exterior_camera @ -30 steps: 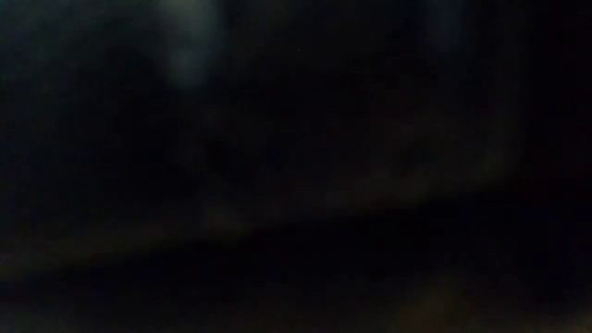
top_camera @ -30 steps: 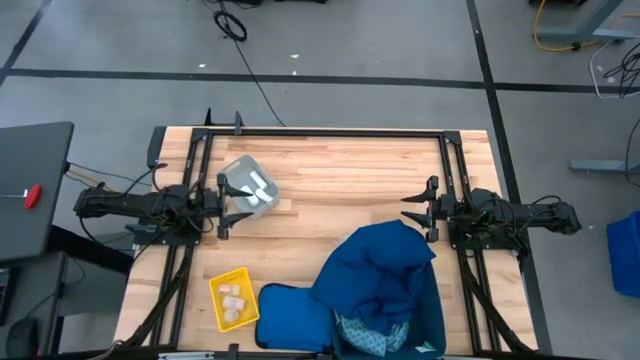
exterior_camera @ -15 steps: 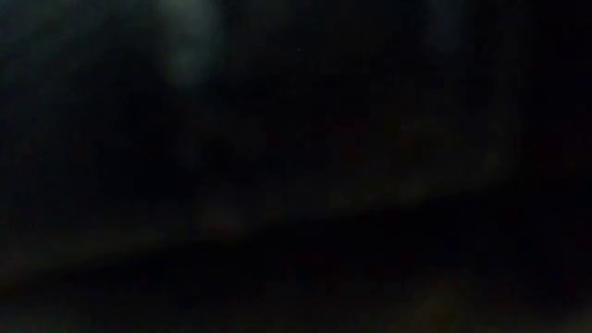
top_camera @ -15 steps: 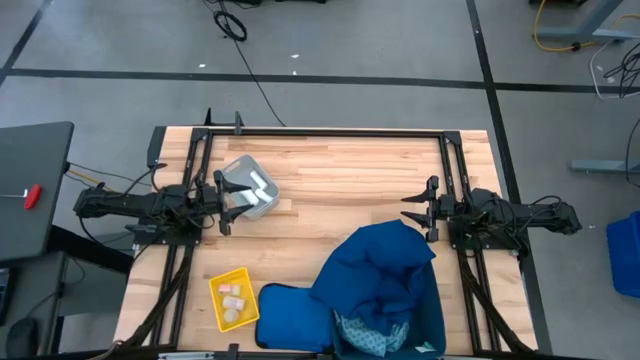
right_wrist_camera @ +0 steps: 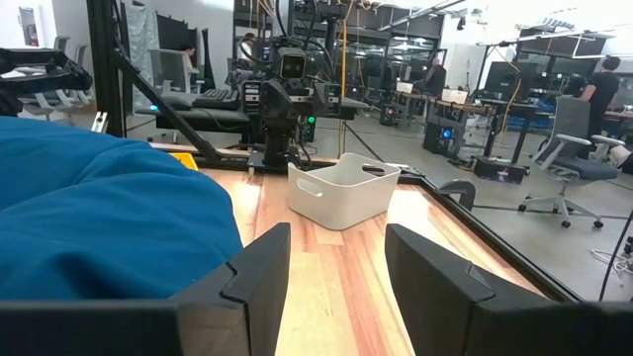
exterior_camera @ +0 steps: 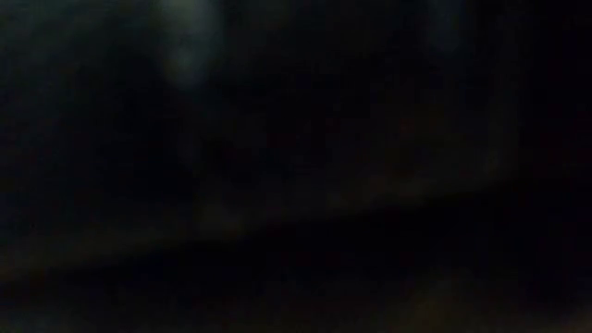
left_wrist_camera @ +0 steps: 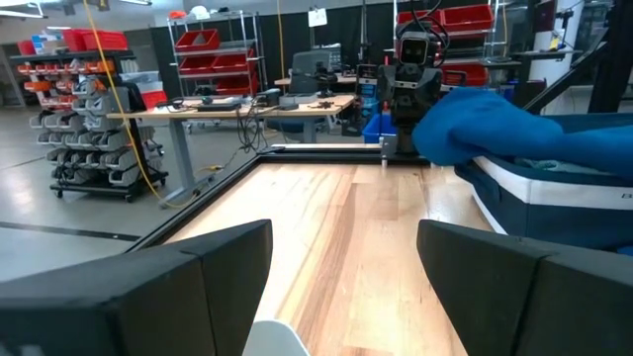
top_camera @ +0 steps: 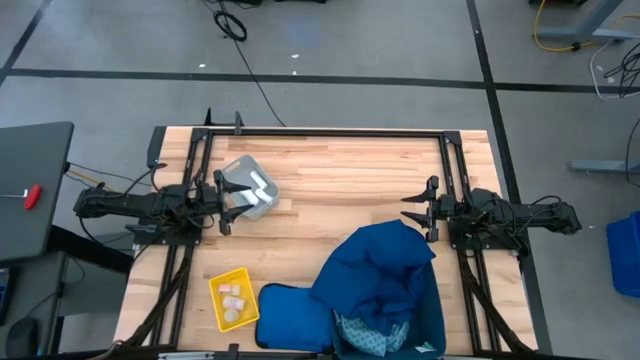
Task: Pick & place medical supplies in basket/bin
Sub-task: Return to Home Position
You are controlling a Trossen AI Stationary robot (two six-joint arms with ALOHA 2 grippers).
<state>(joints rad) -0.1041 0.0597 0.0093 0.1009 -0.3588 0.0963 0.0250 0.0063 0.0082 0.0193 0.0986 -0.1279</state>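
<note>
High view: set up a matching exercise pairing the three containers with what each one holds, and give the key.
Containers:
1. yellow basket
2. grey tray
3. blue bin

Contents:
A. dark blue cloth, heaped
B. white pieces
C. pale packets

Pairs: 1-C, 2-B, 3-A.

We hold both dark arms low and level, reaching inward from opposite sides of the surface (top_camera: 340, 170) and facing each other, our left pincer (top_camera: 228, 205) and our right pincer (top_camera: 412, 207) well apart, each with its two fingers (left_wrist_camera: 198, 287) partly open, gripping nothing.
</note>
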